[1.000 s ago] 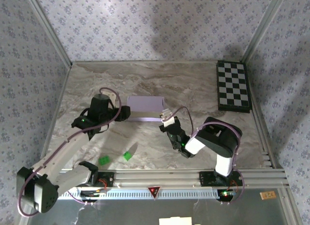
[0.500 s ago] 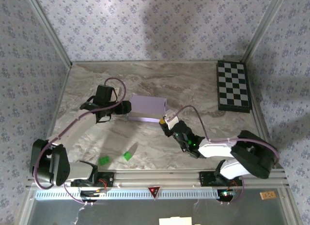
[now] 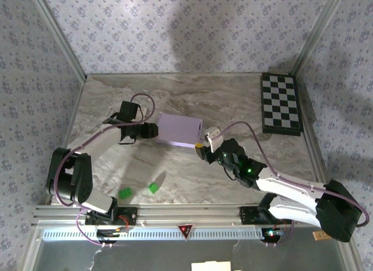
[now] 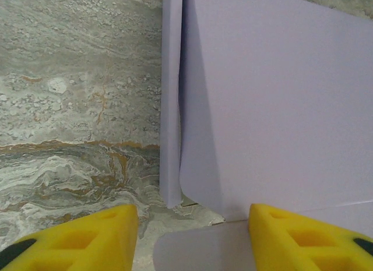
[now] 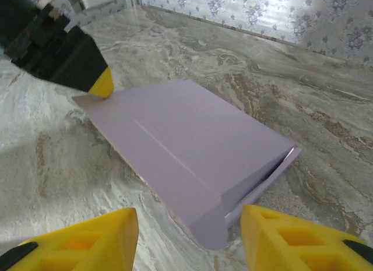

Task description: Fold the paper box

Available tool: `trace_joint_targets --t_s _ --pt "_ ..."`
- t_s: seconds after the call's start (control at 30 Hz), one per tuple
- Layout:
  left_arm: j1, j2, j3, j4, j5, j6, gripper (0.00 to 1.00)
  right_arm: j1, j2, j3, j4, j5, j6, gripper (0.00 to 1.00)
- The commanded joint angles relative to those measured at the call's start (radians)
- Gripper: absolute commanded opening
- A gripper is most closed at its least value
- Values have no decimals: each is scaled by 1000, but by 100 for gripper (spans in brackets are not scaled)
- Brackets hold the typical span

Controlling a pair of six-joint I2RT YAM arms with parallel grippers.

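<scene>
The paper box (image 3: 179, 130) is a pale-lilac shallow box lying flat at mid-table, slightly askew. My left gripper (image 3: 154, 130) is at its left end. In the left wrist view the yellow fingers (image 4: 87, 239) stand apart with a loose end flap (image 4: 233, 247) lying between them, clear of the left finger; the box top (image 4: 280, 96) lies beyond. My right gripper (image 3: 205, 141) sits at the box's near right corner, open. In the right wrist view that corner (image 5: 233, 224) points between the spread fingertips without touching them, and the left gripper (image 5: 87, 73) is at the far end.
A black-and-white checkerboard (image 3: 281, 103) lies at the right edge of the marble table (image 3: 233, 96). Two small green bits (image 3: 125, 193) (image 3: 153, 187) sit near the front left. Patterned walls close in three sides, and a metal rail (image 3: 186, 213) runs along the front.
The right gripper has opened and its arm has stretched toward the box, raising it. The left jaws have narrowed at the box's left end. The box has turned slightly.
</scene>
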Motion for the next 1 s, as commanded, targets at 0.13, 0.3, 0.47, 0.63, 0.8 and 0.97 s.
trace_joint_targets --t_s 0.13,0.3,0.47,0.63,0.8,0.97 --pt "4 33 -36 47 28 -1 50 -95 16 106 -171 -7 151 49" --pt "5 74 -47 59 29 -1 49 -174 76 156 -225 -79 251 48" --pt "3 106 -52 65 31 -4 47 -216 157 211 -273 -132 328 48" --pt "4 133 -52 55 37 -5 45 -250 264 279 -319 -186 431 48" --pt "5 128 -37 38 84 -8 46 -279 373 328 -312 -271 488 49" --pt "13 64 -5 16 93 -19 56 -307 464 371 -300 -372 513 49"
